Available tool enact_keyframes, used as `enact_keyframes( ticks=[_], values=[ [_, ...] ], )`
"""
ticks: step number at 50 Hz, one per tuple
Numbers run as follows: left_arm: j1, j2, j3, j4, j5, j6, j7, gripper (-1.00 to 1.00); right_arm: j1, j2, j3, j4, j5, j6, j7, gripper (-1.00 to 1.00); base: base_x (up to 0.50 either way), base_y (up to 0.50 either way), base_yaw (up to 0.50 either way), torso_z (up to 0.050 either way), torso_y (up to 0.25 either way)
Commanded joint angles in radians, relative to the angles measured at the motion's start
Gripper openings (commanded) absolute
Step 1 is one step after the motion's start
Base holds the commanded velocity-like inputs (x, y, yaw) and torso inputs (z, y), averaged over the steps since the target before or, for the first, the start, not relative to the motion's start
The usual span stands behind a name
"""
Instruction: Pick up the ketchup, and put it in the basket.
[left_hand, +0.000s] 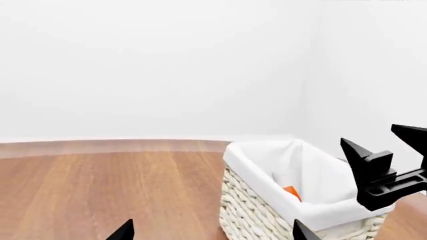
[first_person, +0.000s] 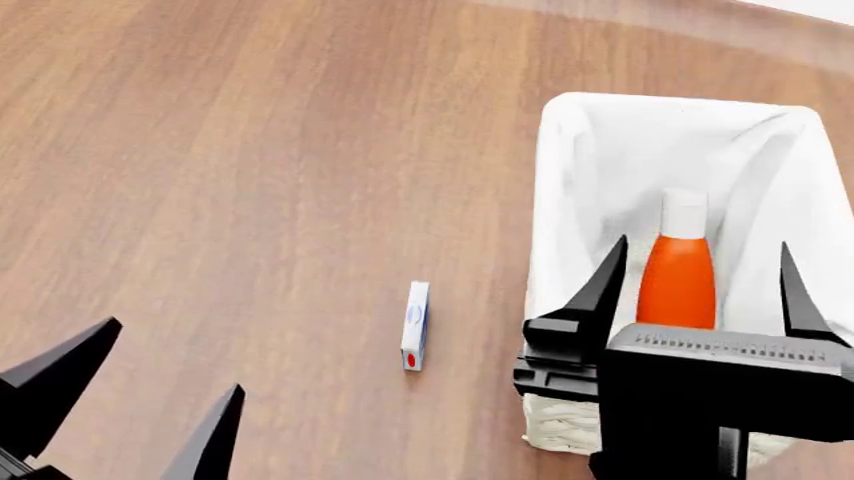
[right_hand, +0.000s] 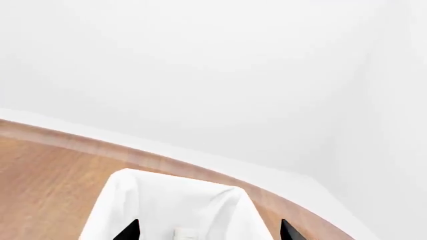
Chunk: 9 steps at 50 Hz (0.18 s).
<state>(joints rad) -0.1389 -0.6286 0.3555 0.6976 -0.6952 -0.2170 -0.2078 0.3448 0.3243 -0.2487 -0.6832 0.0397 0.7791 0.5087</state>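
The ketchup (first_person: 677, 280), an orange-red bottle with a white cap, lies inside the basket (first_person: 561, 130), cap toward the far end. The basket is cream wicker with a white cloth liner. My right gripper (first_person: 703, 244) hangs above the bottle, open, its two black fingers standing either side of it and not touching it. In the right wrist view the open right gripper (right_hand: 208, 231) looks down on the liner and the ketchup's white cap (right_hand: 183, 233). My left gripper (first_person: 176, 355) is open and empty at the near left. The left wrist view shows the basket (left_hand: 267, 215) with a bit of the orange ketchup (left_hand: 291, 192) in it.
A small white and blue flat object (first_person: 415, 325) with a red spot lies on the wooden surface (first_person: 240, 180) left of the basket. White walls (left_hand: 153, 65) rise behind the basket. The right gripper (left_hand: 387, 170) shows over the basket's rim in the left wrist view.
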Motion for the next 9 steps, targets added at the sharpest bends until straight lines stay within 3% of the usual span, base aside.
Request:
enact_keyframes(
  ticks=[1, 9],
  values=[
    [0.0, -0.01, -0.014, 0.013, -0.014, -0.002, -0.014, 1.0, -0.105, 0.007, -0.018, -0.006, -0.014, -0.081, 0.027, 1.0, 0.0, 0.0, 0.0, 0.0, 0.0],
    [0.004, -0.018, -0.027, 0.022, -0.025, 0.003, -0.02, 1.0, -0.157, 0.007, -0.034, 0.021, -0.018, -0.123, 0.037, 1.0, 0.0, 0.0, 0.0, 0.0, 0.0]
  ],
)
